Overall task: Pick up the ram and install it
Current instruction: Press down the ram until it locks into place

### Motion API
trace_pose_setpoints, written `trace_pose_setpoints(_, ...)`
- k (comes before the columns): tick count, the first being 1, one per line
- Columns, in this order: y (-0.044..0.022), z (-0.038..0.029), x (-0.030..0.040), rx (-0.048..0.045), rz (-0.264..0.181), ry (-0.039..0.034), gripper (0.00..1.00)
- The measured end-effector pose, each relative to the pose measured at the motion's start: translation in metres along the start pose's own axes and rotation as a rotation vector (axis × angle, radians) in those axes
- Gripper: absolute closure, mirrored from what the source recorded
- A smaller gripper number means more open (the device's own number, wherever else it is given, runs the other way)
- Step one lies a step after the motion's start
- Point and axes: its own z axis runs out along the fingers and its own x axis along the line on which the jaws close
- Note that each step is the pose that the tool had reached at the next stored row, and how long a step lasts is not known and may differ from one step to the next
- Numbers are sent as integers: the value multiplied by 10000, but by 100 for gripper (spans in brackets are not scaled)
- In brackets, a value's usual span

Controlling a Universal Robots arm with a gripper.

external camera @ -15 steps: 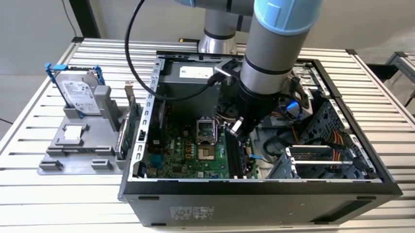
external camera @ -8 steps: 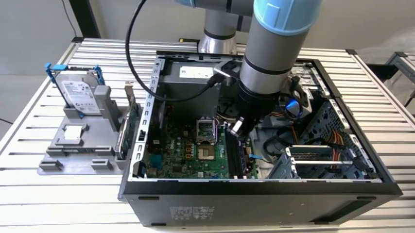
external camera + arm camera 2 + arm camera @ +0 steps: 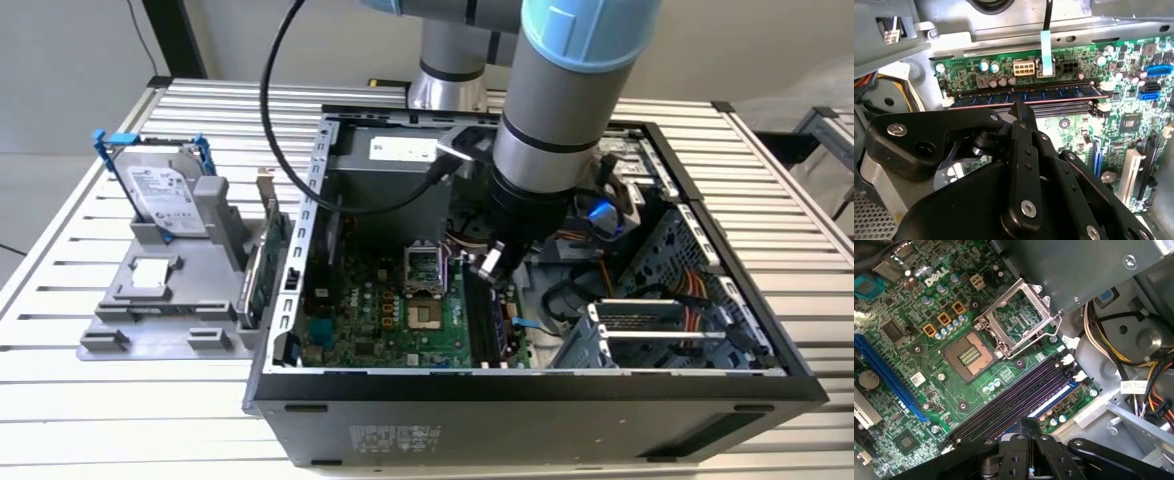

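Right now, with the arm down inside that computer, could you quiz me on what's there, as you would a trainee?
1. True or false: the ram lies along a slot of the motherboard.
2. The hard drive stands: A) inside the computer; B) on the gray stand outside it; C) in the jaws.
3. Fill in: the gripper is nearest the ____.
Key: 1 true; 2 B; 3 ram.

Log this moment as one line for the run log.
stage: ram install | gripper: over memory slots | ram: standing in outermost slot | motherboard: CPU socket open
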Motion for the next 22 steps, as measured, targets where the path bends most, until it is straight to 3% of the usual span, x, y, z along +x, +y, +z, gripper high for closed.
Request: trace_pose_setpoints(22, 1, 8, -1, -96, -2911, -6, 100)
